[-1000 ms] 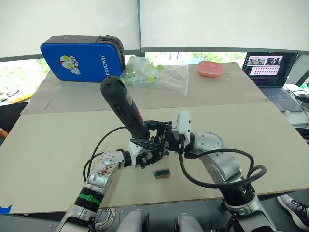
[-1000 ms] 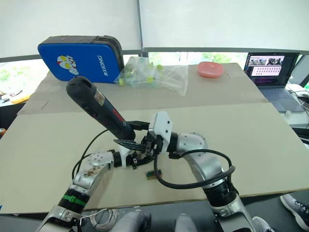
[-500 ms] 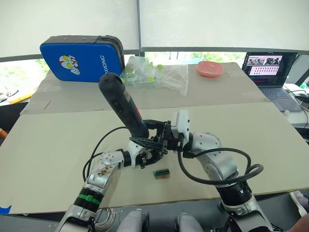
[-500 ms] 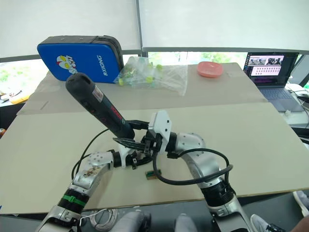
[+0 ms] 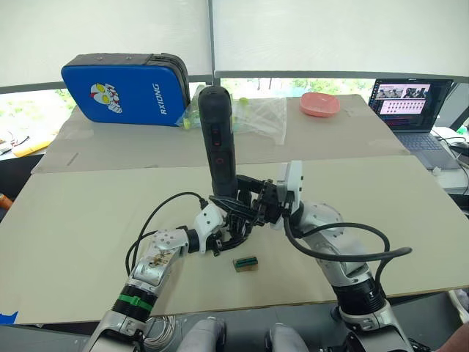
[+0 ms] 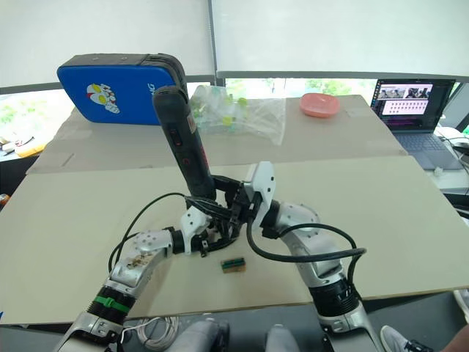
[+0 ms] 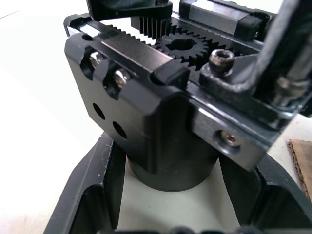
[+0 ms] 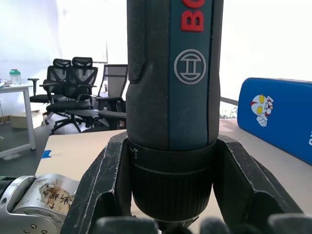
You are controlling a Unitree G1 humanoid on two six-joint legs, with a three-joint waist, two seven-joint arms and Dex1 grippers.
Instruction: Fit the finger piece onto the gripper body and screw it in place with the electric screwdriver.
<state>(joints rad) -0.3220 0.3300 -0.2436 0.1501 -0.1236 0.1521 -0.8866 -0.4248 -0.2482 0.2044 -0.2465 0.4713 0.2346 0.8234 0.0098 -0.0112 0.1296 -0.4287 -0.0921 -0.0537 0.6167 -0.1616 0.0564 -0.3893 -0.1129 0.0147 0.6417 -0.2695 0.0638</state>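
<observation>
- Head views: the right gripper (image 5: 253, 207) was clamped low on the electric screwdriver (image 5: 220, 139), which stood almost upright with its tip down at the gripper body (image 5: 233, 224). Upright looked like the posture for driving a screw straight down.
- The left gripper (image 6: 212, 233) sat at the gripper body from the other side, low on the table (image 5: 88, 213), seemingly to keep it from turning under the driver.
- A small green-brown block (image 5: 245, 262) lay just in front of the two grippers, untouched. The blue case (image 5: 121, 88), plastic bag (image 5: 256, 114) and pink dish (image 5: 319, 104) sat well back, out of the work.
- Left wrist view: the left gripper's fingers (image 7: 92, 185) were closed on the round base of the gripper body (image 7: 161, 126); rack and gear faced up.
- Right wrist view: both black fingers (image 8: 105, 180) pressed against the collar of the electric screwdriver (image 8: 170, 97).
- I could not pick out the finger piece, so could not tell whether it was seated.
</observation>
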